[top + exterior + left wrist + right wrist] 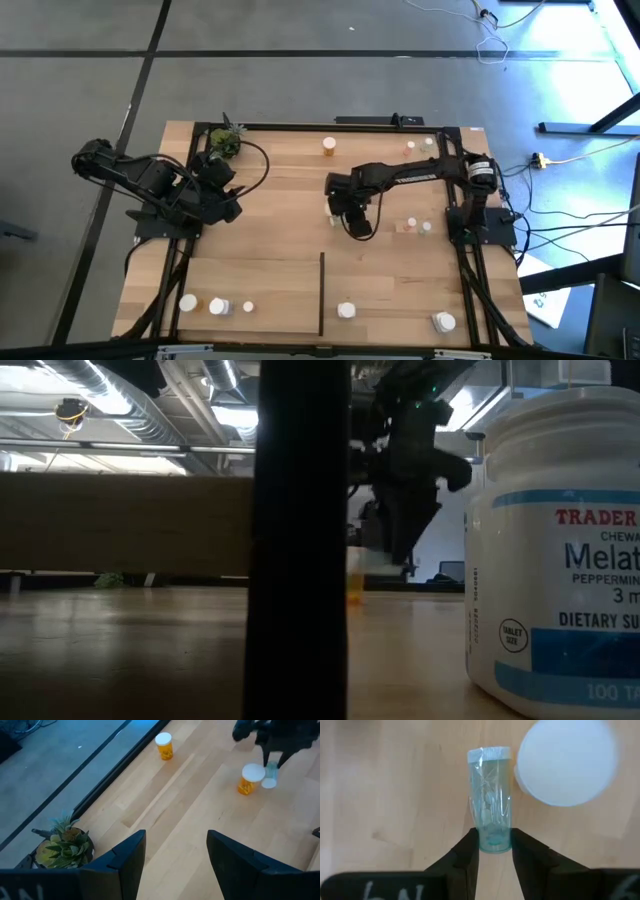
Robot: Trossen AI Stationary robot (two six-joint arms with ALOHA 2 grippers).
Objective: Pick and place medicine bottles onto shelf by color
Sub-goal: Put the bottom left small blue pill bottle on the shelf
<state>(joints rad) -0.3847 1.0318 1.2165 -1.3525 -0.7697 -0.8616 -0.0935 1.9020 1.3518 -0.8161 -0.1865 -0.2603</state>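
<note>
**A:** Grey floor around, light-wood shelf (270,290) acted as the worktop, black rails on its edges, divider strip (321,292) near the front. Potted plant (226,143) sat at a back corner.

**B:** Progress?

**A:** Looked partway at best. Front edge held white-capped bottles on both sides of the strip: three to one side (217,305), two to the other (346,310). Several stood unsorted farther back, e.g. an orange one (329,147) near the rear rail and a small cluster (417,226) by the right arm's base.

**B:** Grippers?

**A:** Right gripper (494,851) was mid-shelf, jaws pinched on the base of a clear bluish vial (490,820). An orange bottle with a wide white cap (565,762) stood just beside it. Whether the vial was off the wood, could not tell. Left gripper (176,851) hung near the plant, jaws apart, nothing between them.

**B:** Any readable text?

**A:** Low view, big white bottle (560,550) up close: "TRADER", "Melat…", "PEPPERMIN…", "DIETARY SU…", cut off at the frame edge. Right arm carried lettering too small to read.
</note>
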